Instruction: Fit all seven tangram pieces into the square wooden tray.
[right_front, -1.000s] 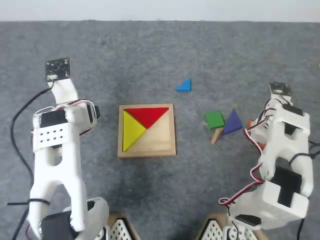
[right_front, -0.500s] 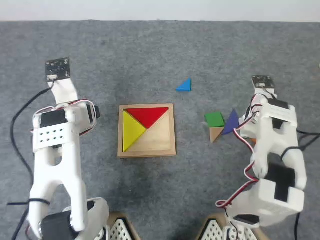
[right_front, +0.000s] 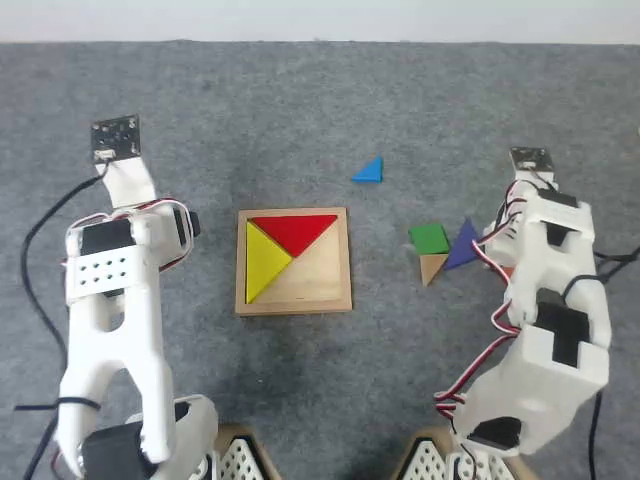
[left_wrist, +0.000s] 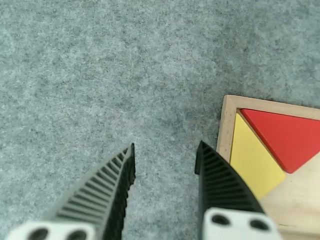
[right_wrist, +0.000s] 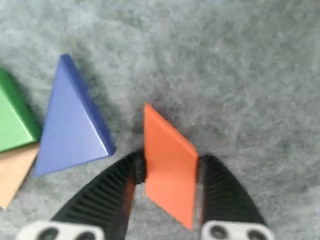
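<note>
I'm seeing the square wooden tray (right_front: 345, 262) lying flat on the bench (right_front: 300, 110). A red triangle (right_front: 293, 231) and a yellow triangle (right_front: 264, 262) are sitting inside it with their edges touching, and the rest of its floor is showing bare wood. A small blue triangle (right_front: 369, 171) is lying apart, beyond the tray. A green square (right_front: 429, 238), a tan triangle (right_front: 432, 267) and a dark blue triangle (right_front: 464, 245) are clustering together. The orange piece (right_wrist: 167, 167) is sitting pinched between the fingers (right_wrist: 120, 190) of the right gripper (right_wrist: 167, 162).

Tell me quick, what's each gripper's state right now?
Left gripper: open, holding nothing.
Right gripper: closed on the orange piece.
</note>
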